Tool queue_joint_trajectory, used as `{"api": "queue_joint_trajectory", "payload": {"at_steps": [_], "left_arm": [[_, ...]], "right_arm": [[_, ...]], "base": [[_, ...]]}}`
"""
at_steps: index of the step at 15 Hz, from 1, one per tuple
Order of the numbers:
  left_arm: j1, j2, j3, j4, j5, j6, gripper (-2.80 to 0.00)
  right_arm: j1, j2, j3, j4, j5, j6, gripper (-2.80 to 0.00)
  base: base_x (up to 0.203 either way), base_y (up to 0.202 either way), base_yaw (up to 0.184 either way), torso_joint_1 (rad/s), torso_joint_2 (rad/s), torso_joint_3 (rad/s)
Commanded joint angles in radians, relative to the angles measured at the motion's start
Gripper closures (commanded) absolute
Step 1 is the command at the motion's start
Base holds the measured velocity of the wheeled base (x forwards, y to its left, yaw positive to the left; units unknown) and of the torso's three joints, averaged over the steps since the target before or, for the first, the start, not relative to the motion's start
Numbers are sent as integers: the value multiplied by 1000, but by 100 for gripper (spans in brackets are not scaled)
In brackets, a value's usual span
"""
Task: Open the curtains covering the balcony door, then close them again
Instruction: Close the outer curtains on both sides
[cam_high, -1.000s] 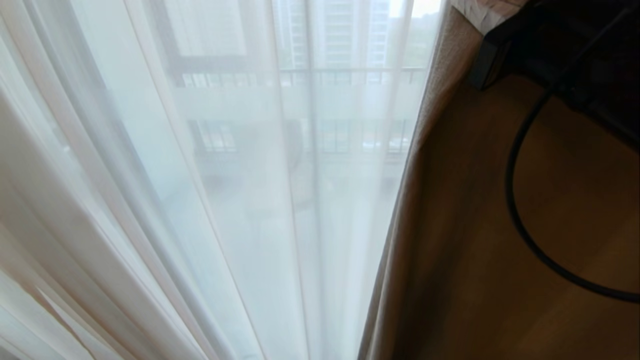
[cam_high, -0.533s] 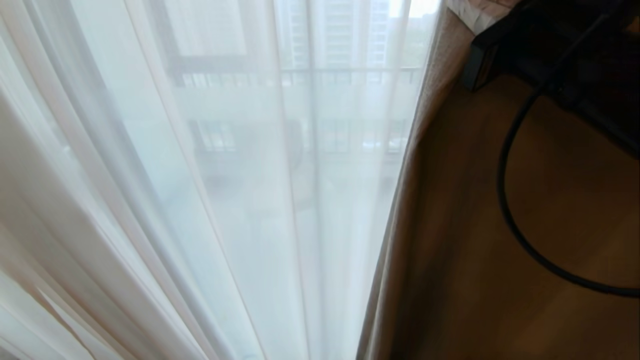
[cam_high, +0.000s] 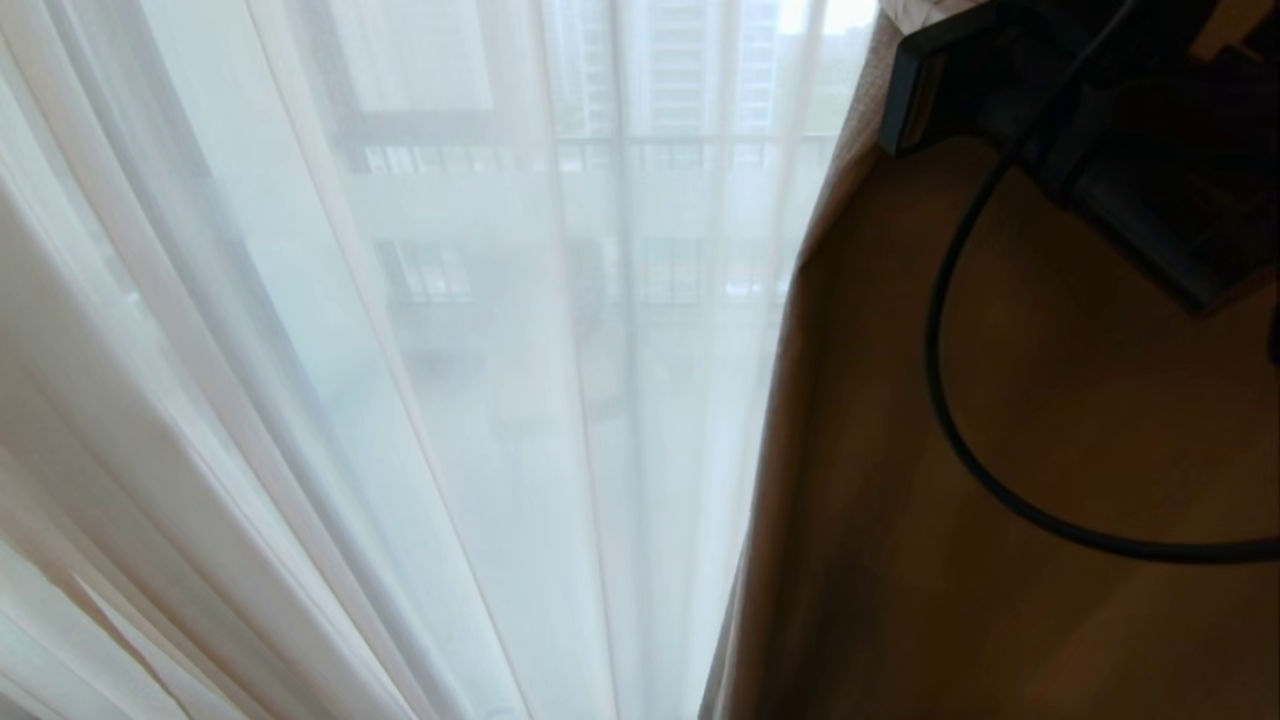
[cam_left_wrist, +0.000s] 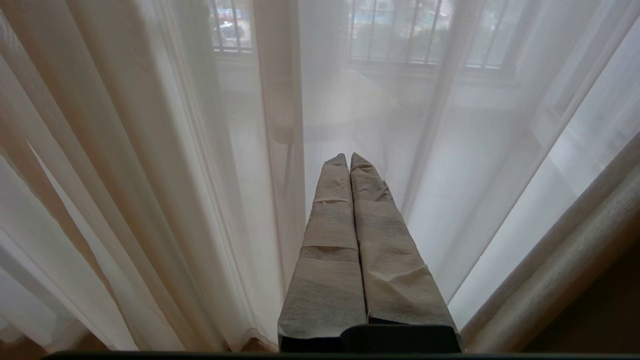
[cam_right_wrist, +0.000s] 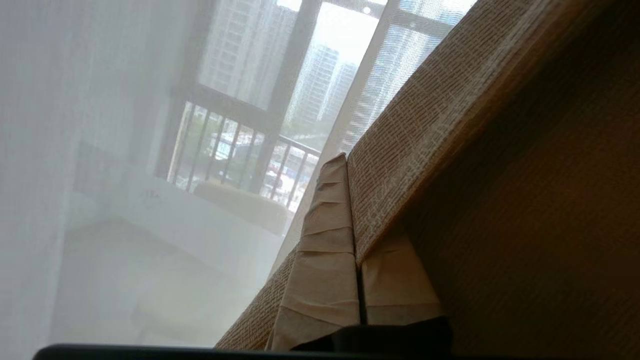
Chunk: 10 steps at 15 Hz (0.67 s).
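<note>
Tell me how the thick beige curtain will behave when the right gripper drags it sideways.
The beige curtain is probably floppy: it hangs in soft folds and bends over the right gripper. Its coarse, opaque weave suggests it is heavier than the sheer and not very slippery. It will likely bunch and trail rather than slide as one panel.

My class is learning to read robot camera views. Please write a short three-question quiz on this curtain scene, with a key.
1. True or false: the left gripper is shut and holds nothing.
2. What is the right gripper shut on? A nothing; B beige curtain; C a door handle.
3. Fill in: behind the sheer curtain shows a balcony ____.
Key: 1 true; 2 B; 3 railing.
</note>
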Motion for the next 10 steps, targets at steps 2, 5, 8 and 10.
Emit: {"api": "queue_joint_trajectory", "payload": {"at_steps": [2, 5, 8, 10], "left_arm": [[1, 0, 0, 0, 1, -1, 0], [1, 0, 0, 0, 1, -1, 0], [0, 0, 0, 0, 1, -1, 0], [0, 0, 0, 0, 1, -1, 0]], "right_arm": [[31, 10, -7, -9, -3, 37, 0], [76, 29, -21, -17, -3, 74, 0], [137, 73, -76, -20, -3, 88, 0], [172, 104, -113, -21, -3, 88, 0]], "base": [[0, 0, 0, 0, 0, 0], [0, 0, 0, 0, 0, 0], [0, 0, 0, 0, 0, 0], [0, 0, 0, 0, 0, 0]]}}
